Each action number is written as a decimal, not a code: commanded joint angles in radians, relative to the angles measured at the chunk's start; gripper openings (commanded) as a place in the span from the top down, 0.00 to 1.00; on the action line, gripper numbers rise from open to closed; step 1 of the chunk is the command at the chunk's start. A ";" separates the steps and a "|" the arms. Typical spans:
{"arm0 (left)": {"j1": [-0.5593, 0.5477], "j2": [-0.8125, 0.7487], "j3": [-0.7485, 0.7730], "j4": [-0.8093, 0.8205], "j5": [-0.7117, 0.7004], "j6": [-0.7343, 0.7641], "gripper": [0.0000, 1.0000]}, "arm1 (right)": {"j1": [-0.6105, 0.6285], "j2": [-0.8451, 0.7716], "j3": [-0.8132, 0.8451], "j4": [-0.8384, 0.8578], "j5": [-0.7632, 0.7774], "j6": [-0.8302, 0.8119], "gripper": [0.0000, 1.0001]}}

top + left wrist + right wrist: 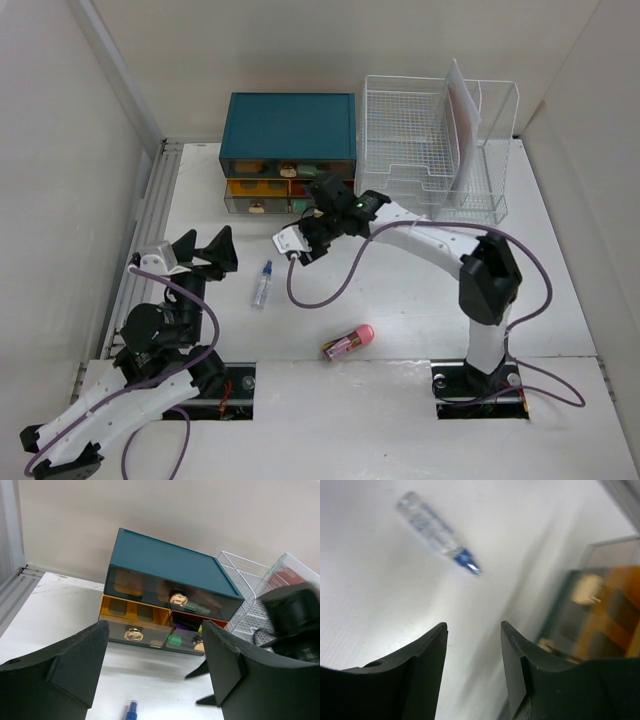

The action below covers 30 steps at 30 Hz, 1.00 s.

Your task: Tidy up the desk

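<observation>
The white desk (400,310) holds a small clear spray bottle with a blue cap (263,285) left of centre and a pink-capped tube (348,343) near the front. My left gripper (205,252) is open and empty at the left, its jaws wide (155,630), with the bottle's cap (131,711) just below and ahead of them. My right gripper (305,235) is open and empty (473,625), low over the desk just in front of the drawer box. The bottle lies ahead of it in the right wrist view (437,532). Its fingertips also show in the left wrist view (192,687).
A teal drawer box (290,150) with smoky and orange drawers (132,612) stands at the back; it is on the right in the right wrist view (600,610). A white wire rack (440,150) holding a clear folder (462,120) stands at the back right. Walls enclose the sides.
</observation>
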<state>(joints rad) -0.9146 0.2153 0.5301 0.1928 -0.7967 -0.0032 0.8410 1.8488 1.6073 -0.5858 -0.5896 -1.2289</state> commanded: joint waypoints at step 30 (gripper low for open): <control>0.000 -0.068 -0.012 0.056 0.001 0.022 0.28 | 0.182 0.435 0.457 -0.302 0.051 -0.429 0.43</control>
<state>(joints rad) -0.9146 0.1589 0.5274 0.2016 -0.7979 0.0002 1.0027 2.2662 2.0022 -0.8219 -0.5411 -1.5833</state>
